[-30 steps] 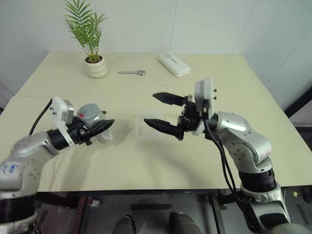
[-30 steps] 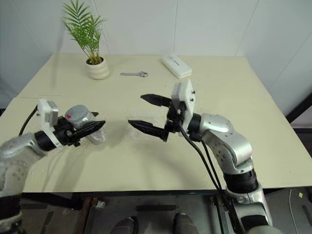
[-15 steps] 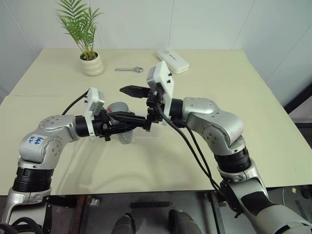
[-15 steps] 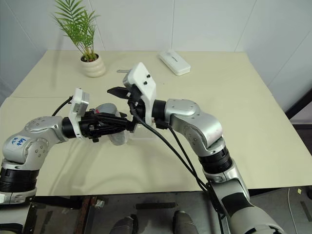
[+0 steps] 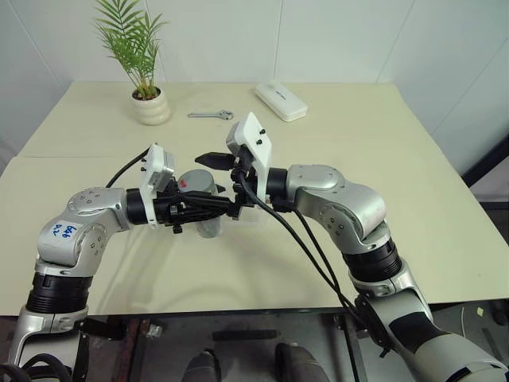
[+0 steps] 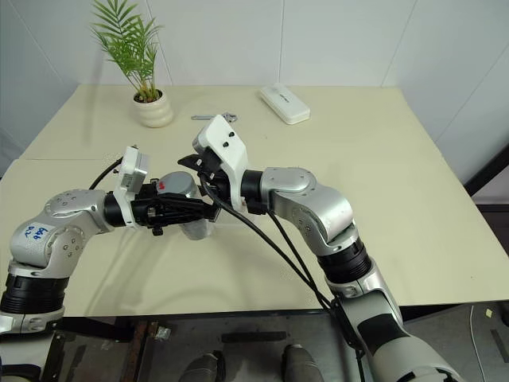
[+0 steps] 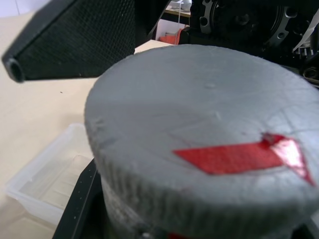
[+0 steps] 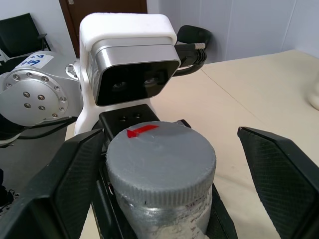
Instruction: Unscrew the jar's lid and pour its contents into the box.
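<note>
Holding the jar (image 6: 189, 213) up over the middle of the table (image 5: 413, 191), closer to the left side: the left gripper (image 5: 208, 209), squeezed tight on the jar's clear body. Still screwed on top: the grey lid (image 8: 160, 158), with a red mark facing up. Inside the jar, nothing clear enough to tell.

Reaching in from the other side: the right gripper (image 8: 164, 169), with its black fingers (image 8: 75, 174) spread wide, one on each side of the lid. Not touching the lid yet, a gap on both sides. Holding nothing.

Lying flat on the table just to the right of the jar, near the middle: the clear box (image 7: 47, 181).

Standing near the far left corner: a white pot with a green plant (image 5: 151, 107). Resting near the far edge, close to the middle: a small silver wrench (image 5: 211, 115). Just to the right of the wrench, also near the far edge: a white oblong case (image 5: 282, 102).
</note>
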Action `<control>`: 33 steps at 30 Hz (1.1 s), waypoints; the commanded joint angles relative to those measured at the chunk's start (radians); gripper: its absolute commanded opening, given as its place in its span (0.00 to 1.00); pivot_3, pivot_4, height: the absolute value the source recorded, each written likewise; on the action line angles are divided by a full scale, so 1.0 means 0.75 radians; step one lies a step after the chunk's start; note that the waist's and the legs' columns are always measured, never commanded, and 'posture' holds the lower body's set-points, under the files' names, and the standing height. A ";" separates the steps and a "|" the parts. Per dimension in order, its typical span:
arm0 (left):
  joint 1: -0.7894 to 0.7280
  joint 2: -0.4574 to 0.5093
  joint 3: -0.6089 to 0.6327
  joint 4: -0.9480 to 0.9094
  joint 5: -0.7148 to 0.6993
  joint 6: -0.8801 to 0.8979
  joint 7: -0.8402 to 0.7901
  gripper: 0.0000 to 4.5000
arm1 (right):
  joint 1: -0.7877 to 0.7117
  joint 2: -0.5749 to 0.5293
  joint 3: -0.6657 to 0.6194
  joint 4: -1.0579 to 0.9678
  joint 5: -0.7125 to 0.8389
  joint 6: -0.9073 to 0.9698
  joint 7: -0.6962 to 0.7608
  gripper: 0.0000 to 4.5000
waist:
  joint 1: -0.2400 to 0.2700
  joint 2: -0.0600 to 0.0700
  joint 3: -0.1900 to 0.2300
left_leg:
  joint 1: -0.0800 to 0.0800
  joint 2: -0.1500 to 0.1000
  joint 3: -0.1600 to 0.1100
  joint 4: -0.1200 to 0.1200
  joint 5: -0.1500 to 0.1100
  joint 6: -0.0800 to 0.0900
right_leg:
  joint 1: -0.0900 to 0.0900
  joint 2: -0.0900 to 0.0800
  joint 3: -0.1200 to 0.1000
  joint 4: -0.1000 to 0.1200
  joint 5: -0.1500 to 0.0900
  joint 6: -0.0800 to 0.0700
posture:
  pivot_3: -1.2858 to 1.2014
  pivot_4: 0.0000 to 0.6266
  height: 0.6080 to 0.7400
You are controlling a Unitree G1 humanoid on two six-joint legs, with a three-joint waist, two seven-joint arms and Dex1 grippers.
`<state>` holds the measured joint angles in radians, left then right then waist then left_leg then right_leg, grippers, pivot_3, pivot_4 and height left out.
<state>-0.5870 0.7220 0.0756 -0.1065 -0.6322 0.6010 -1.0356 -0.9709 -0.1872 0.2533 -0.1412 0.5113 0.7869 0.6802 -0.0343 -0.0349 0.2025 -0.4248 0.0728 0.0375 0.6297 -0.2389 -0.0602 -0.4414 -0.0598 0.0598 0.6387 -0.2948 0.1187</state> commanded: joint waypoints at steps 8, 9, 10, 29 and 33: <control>-0.025 -0.009 0.025 0.006 0.036 -0.091 -0.014 0.45 | -0.001 0.026 -0.034 -0.060 0.026 -0.002 0.008 0.57 | 0.000 0.000 0.000 | 0.000 0.000 0.000 0.000 0.000 0.000 | 0.000 0.000 0.000 0.000 0.000 0.000 | 0.52 0.24 1.00; -0.024 -0.011 0.028 0.006 0.034 -0.096 -0.017 0.45 | 0.000 0.028 -0.035 -0.059 0.025 -0.005 0.005 0.57 | 0.000 0.000 0.000 | 0.000 0.000 0.000 0.000 0.000 0.000 | 0.000 0.000 0.000 0.000 0.000 0.000 | 0.52 0.24 1.00; -0.025 -0.012 0.031 0.012 0.031 -0.105 -0.026 0.45 | 0.002 0.027 -0.036 -0.058 0.024 -0.015 0.013 0.57 | 0.000 0.000 0.000 | 0.000 0.000 0.000 0.000 0.000 0.000 | 0.000 0.000 0.000 0.001 0.000 0.000 | 0.52 0.24 1.00; -0.068 0.004 -0.049 0.064 -0.032 -0.139 -0.345 0.45 | -0.174 -0.176 0.051 0.209 0.081 -0.232 0.879 0.57 | -0.014 0.000 0.000 | 0.001 0.001 0.000 0.002 0.000 0.000 | 0.000 0.003 0.001 0.003 0.000 0.000 | 0.52 0.24 1.00; -0.044 0.002 -0.004 0.058 -0.017 -0.152 -0.292 0.45 | -0.159 -0.143 0.024 0.223 0.061 -0.229 0.818 0.57 | -0.019 0.000 0.000 | 0.001 0.002 0.000 0.003 0.000 0.000 | 0.000 0.003 0.001 0.006 0.000 0.000 | 0.52 0.24 1.00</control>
<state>-0.6239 0.7057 -0.0021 -0.0867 -0.6300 0.4807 -1.2902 -1.0871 -0.2982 0.2785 0.0731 0.5332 0.6201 1.2635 -0.0488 -0.0349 0.2025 -0.4238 0.0738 0.0371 0.6323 -0.2386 -0.0607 -0.4412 -0.0579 0.0606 0.6435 -0.2949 0.1187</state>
